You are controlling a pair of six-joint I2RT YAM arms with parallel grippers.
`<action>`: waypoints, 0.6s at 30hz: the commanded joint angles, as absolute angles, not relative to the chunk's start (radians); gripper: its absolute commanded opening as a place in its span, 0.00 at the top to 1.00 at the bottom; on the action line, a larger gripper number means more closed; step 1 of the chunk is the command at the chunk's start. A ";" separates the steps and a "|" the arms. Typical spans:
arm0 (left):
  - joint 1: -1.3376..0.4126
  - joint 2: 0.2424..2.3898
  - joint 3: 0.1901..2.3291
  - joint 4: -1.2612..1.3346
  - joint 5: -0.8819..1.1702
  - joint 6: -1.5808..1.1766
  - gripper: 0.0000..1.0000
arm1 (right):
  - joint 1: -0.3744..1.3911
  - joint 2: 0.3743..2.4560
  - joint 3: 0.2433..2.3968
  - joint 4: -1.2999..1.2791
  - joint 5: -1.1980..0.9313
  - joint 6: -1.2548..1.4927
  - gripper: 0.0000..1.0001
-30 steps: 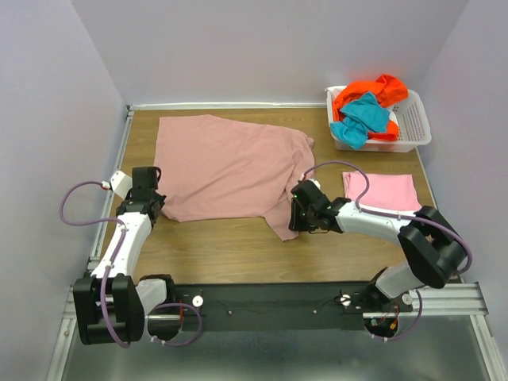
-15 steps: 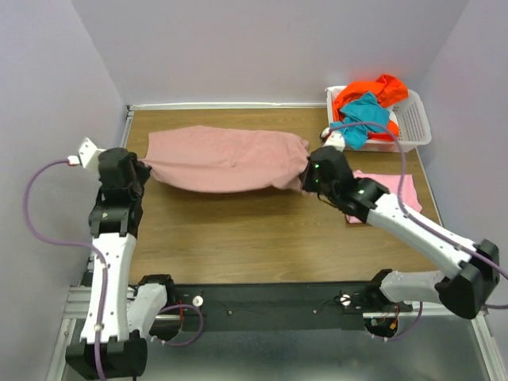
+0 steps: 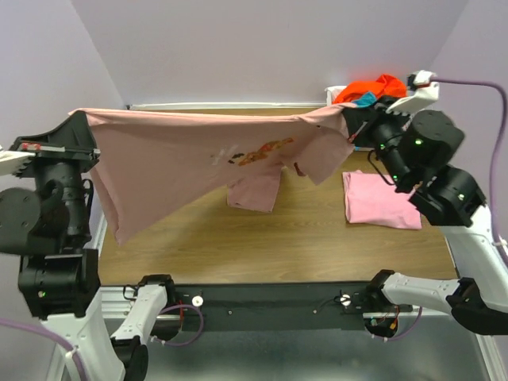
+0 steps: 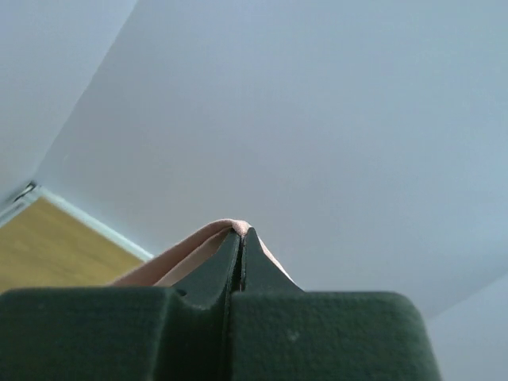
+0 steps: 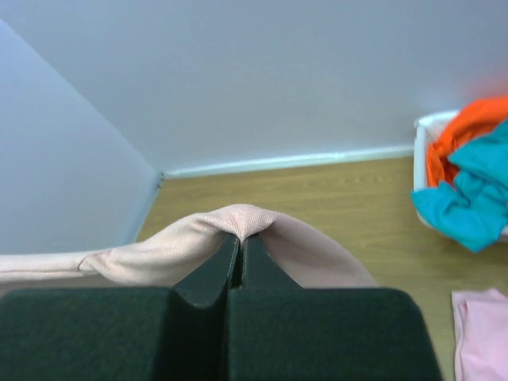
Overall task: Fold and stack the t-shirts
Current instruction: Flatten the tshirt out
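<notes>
The large dusty rose-mauve t-shirt point(image 3: 182, 155) hangs spread in the air above the table, stretched between both grippers, with a small print near its middle. My left gripper point(image 3: 79, 119) is shut on its left corner; the cloth shows over the fingertips in the left wrist view point(image 4: 226, 230). My right gripper point(image 3: 353, 119) is shut on its right corner, seen pinched in the right wrist view point(image 5: 242, 226). A folded light pink t-shirt point(image 3: 379, 198) lies flat on the table at the right. Orange point(image 3: 373, 89) and teal point(image 5: 468, 198) t-shirts lie in the basket.
A white slotted plastic basket point(image 5: 419, 147) stands at the back right corner, mostly hidden by the right arm in the top view. The wooden table point(image 3: 262, 238) is enclosed by pale walls at the back and both sides.
Both arms have risen high and moved apart, lifting the rose-mauve shirt off the table. It went from flat, to bunched between the grippers, to hanging spread in the air.
</notes>
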State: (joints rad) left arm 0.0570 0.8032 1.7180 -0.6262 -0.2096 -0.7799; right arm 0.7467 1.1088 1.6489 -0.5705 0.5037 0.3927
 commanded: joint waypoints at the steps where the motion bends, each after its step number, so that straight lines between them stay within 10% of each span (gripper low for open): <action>1: 0.058 0.839 1.845 -0.663 -0.121 -0.724 1.00 | 0.750 1.088 1.776 -0.644 0.466 0.308 1.00; 18: 0.058 1.184 1.812 -0.473 -0.195 -0.681 1.00 | 0.674 1.494 2.048 -0.525 0.697 0.009 1.00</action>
